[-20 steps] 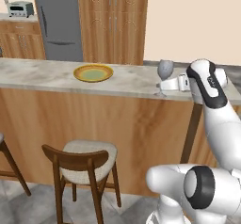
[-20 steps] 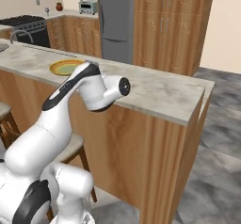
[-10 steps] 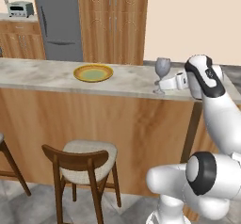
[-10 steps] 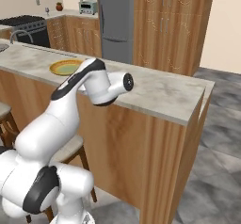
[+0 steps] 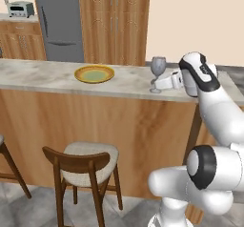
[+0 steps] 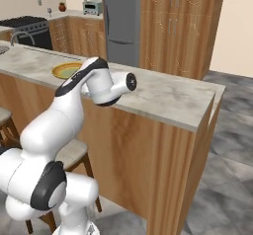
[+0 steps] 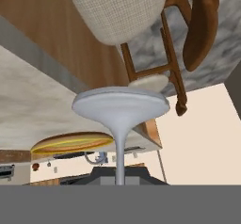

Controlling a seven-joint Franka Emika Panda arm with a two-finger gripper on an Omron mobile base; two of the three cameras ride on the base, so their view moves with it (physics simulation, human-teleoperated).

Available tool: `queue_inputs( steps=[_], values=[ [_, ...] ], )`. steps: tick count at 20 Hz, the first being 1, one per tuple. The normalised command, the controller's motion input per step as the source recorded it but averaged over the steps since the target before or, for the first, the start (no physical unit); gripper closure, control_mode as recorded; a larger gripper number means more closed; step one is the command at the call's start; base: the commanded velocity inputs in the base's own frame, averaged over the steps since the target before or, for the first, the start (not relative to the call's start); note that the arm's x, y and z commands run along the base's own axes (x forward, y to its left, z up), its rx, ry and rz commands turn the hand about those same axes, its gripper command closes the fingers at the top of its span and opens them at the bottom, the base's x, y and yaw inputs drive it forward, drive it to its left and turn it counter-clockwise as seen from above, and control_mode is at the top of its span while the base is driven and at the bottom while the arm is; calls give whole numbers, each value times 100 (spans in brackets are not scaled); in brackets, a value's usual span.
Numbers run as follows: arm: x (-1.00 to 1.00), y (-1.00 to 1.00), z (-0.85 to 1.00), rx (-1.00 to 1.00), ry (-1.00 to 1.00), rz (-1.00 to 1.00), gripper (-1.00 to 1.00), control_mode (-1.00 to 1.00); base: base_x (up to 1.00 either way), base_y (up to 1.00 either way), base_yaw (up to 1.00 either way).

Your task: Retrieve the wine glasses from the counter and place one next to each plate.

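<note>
Wine glass held upright by its stem over the bar top

The gripper is clamped shut on the thin stem, low down near the foot, with the glass kept vertical at the right end of the marble top. The golden-yellow plate is parked well off to the left, and a wooden chair is seen below.

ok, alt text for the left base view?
The claw is shut on the stem of a wine glass held upright just above the marble bar top, right of a golden-yellow plate. A wooden stool stands below.
</note>
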Motion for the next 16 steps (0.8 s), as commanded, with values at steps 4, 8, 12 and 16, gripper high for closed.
queue_inputs(
  steps=[4, 8, 12, 16],
  values=[
    [35, 32, 0, 0, 0, 0, 100, -100, 0, 0, 0],
    [43, 32, 0, 0, 0, 0, 100, -100, 0, 0, 0],
    [51, 20, 0, 0, 0, 0, 100, -100, 0, 0, 0],
    [43, 4, 0, 0, 0, 0, 100, -100, 0, 0, 0]
  ],
)
